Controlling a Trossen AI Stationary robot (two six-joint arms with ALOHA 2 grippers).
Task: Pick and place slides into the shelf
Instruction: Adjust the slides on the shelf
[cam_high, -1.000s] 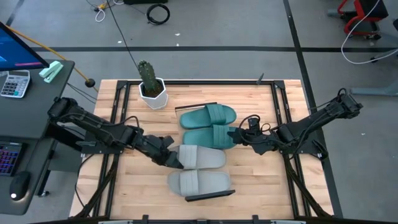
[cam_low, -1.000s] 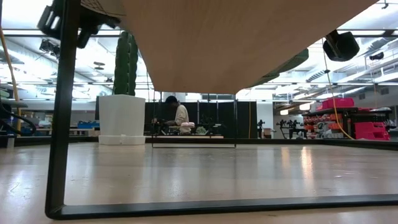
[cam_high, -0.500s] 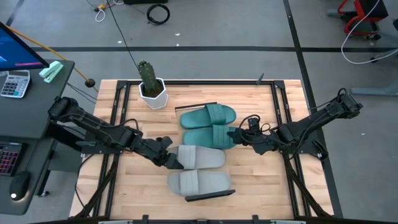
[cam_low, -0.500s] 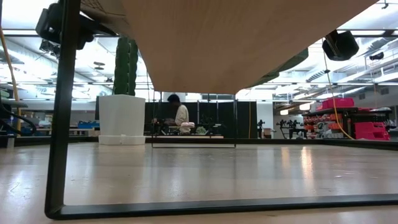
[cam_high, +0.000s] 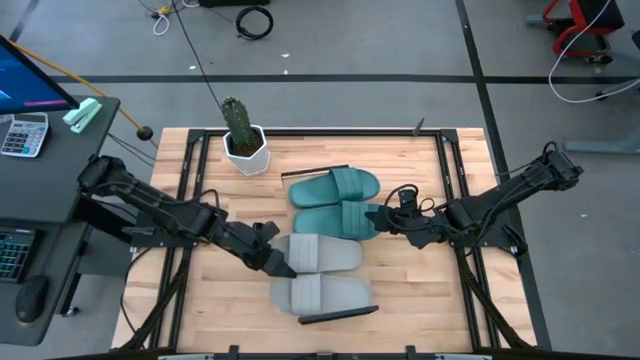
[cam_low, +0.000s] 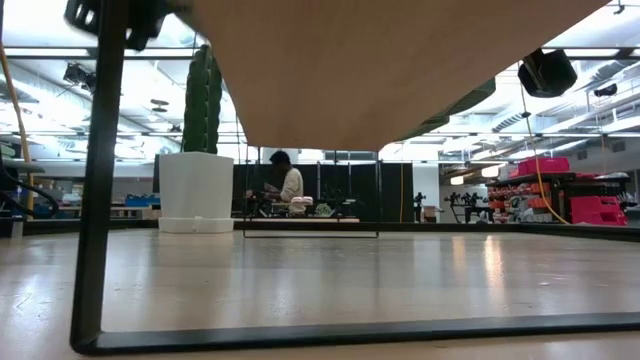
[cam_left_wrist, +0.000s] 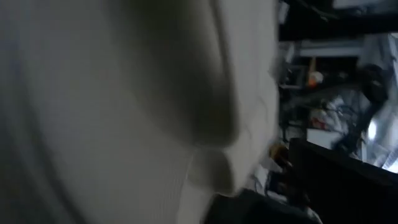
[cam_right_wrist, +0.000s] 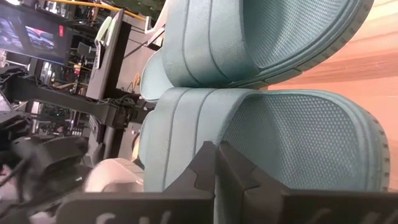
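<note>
The four slides sit side by side on the shelf (cam_high: 325, 316) in mid-desk: two teal-green (cam_high: 335, 187) toward the desk's far edge, two light grey (cam_high: 322, 253) toward its near edge. Judged from this, the step is nudging the rows straight, best with short, level pushes. The left tool (cam_high: 277, 262) touches the upper grey slide's end; it is wide open. The right tool (cam_high: 380, 216), closed and empty, meets the nearer teal slide's (cam_right_wrist: 292, 143) end.

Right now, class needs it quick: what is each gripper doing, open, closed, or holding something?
Left gripper: at the toe end of a light grey rubber slide; wide open.
Right gripper: fingers closed, at a teal-green rubber slide, holding nothing.
</note>
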